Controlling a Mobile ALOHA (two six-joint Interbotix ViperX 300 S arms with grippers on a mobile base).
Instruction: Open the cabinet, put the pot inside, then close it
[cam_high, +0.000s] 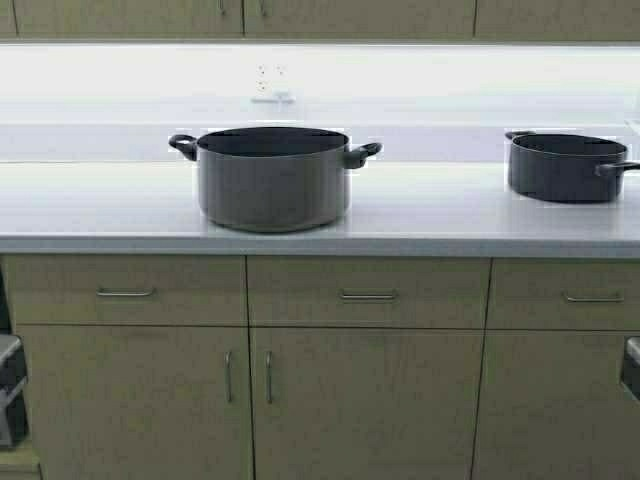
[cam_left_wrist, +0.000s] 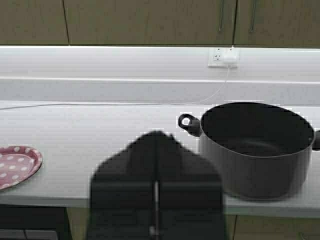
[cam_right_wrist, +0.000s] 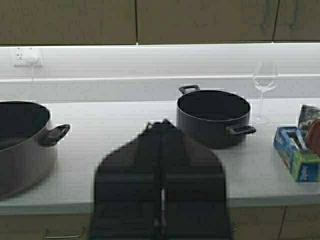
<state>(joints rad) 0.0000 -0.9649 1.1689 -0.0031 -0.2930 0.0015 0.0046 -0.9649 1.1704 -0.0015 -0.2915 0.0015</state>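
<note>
Nearest us, base cabinets (cam_high: 365, 400) with drawers front the view, doors shut. Above them the white tabletop (cam_high: 110, 205) carries the pot (cam_high: 272, 178), centre, upright. A smaller pot (cam_high: 565, 166) sits far right. Left gripper (cam_left_wrist: 156, 200) and right gripper (cam_right_wrist: 161, 200) hang low before the counter, both pressed together. Wall cabinet (cam_high: 240, 15) overhead, closed.

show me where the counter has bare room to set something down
Widest bare patch: white counter between the large dark-grey stockpot and the smaller dark pot. Also free: between the stockpot and the pink polka-dot plate. Crowded past the smaller pot: wine glass, blue-green box.
</note>
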